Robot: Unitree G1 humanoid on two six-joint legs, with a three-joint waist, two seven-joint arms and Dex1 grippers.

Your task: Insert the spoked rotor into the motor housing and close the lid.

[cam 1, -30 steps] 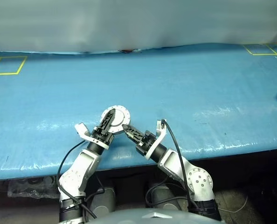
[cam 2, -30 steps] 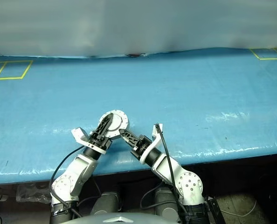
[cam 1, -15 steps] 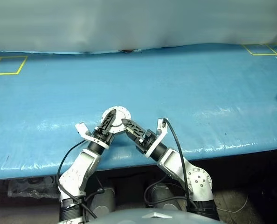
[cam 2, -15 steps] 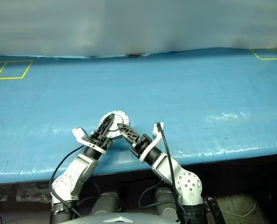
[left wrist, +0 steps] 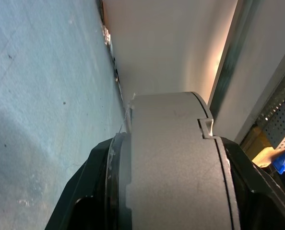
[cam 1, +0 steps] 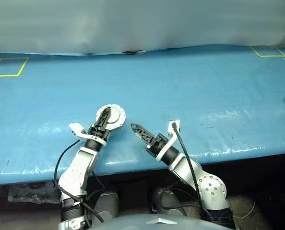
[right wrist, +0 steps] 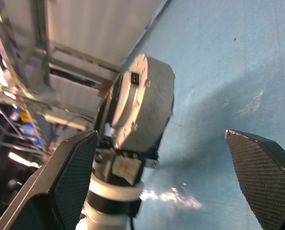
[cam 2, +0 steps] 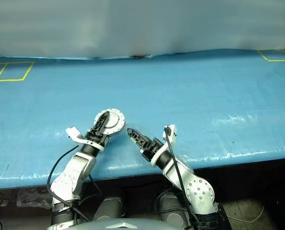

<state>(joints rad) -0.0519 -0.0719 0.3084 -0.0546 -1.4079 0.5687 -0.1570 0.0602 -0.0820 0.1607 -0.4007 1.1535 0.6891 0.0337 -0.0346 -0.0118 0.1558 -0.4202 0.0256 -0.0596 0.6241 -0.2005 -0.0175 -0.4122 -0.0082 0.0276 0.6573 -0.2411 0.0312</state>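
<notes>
My right gripper (cam 1: 136, 128) has just let go and drawn away to the right: a second ago its fingers were up against the round unit my left gripper (cam 1: 104, 116) holds, and now they stand spread wide with nothing between them, hovering over the blue table (cam 1: 205, 86) a little to the right of the unit and clear of it. My left gripper is clamped on the motor housing (right wrist: 145, 103), gripping it across its thickness and holding it up off the table; compared with a second ago it sits slightly further to my left. Seen from my right wrist, the housing is a short grey drum with the lid (right wrist: 125, 98) lying flat against it, so I judge the lid to be shut. I cannot see the spoked rotor anywhere on the table or in either gripper, so I take it to be inside the closed housing, though nothing here shows that directly. If that reading holds, the assembly is essentially done, and what remains for me is to set the housing down on the table and open my left fingers.
</notes>
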